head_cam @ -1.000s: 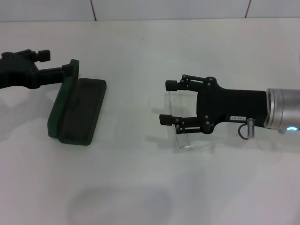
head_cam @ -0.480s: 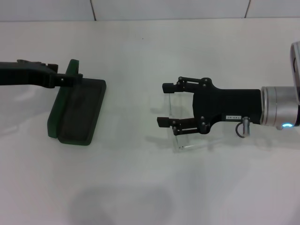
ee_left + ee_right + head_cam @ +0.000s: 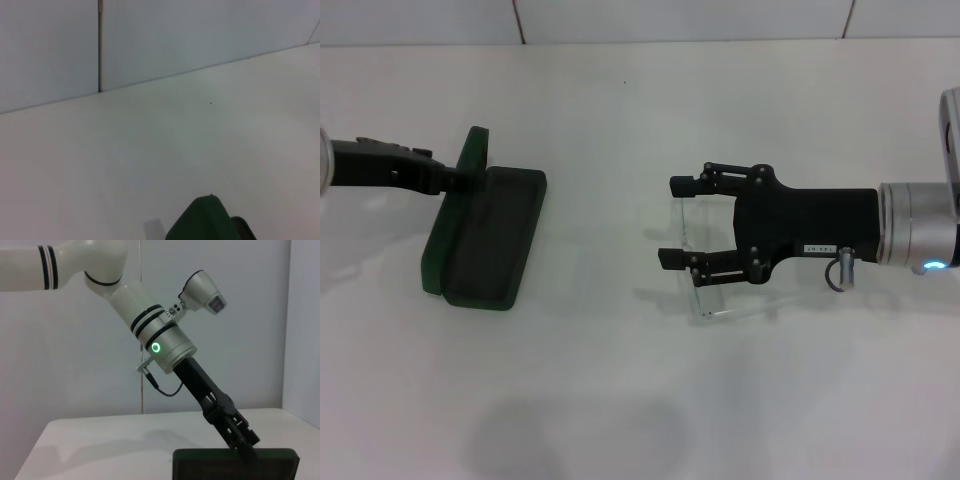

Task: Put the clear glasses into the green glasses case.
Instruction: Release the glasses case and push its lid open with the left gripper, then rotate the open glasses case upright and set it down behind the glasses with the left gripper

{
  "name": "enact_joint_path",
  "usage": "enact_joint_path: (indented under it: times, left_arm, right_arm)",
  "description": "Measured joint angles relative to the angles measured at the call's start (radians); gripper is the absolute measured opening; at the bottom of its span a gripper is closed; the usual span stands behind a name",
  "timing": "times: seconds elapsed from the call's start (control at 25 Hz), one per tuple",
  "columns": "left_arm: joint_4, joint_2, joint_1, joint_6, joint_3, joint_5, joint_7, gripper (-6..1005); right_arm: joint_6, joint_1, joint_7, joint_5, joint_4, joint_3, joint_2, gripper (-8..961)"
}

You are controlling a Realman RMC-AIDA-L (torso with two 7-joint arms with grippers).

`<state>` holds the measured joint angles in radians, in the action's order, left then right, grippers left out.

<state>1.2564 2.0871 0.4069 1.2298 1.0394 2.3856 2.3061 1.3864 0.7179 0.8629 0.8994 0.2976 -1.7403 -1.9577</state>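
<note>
over the clear glasses [image 3: 705, 270], right gripper [image 3: 677, 222] jaws released; left gripper [image 3: 470, 181] grasping green glasses case [image 3: 485, 238] lid.

A: Lighting?
B: Bright, even, from overhead. White counter [image 3: 620, 400] near washed out in the head view, no hard glare.
A: Shadows?
B: Soft ones. Faint grey under the right pincer [image 3: 678, 222], another below the green glasses case [image 3: 485, 238], big diffuse blob on the near counter.
A: Focus?
B: Head view is sharp, clear glasses [image 3: 705, 290] barely separate from the white. Left wrist view is dim, greenish and soft, with the case edge blurred. Right wrist view is crisp.
</note>
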Motion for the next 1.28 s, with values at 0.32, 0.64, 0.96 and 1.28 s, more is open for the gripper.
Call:
enact_joint_path:
  times: [0.32, 0.64, 0.96, 1.28]
  left_arm:
    - [-0.005, -0.001, -0.004, 0.006, 0.007, 0.007, 0.004, 797]
    - [-0.029, -0.004, 0.002, 0.006, 0.007, 0.018, 0.005, 744]
    - [-0.035, -0.002, 0.024, 0.006, 0.057, 0.067, -0.002, 556]
    - [-0.033, -0.002, 0.064, 0.0, 0.06, 0.07, -0.036, 294]
  right_arm:
    - [0.0, 0.001, -0.002, 0.001, 0.0, -0.002, -0.002, 807]
    - [0.0, 0.0, -0.002, 0.002, 0.0, -0.002, -0.004, 808]
    - [0.0, -0.003, -0.003, 0.013, 0.0, 0.001, -0.004, 807]
    - [0.0, -0.018, -0.004, 0.013, 0.0, 0.002, -0.003, 808]
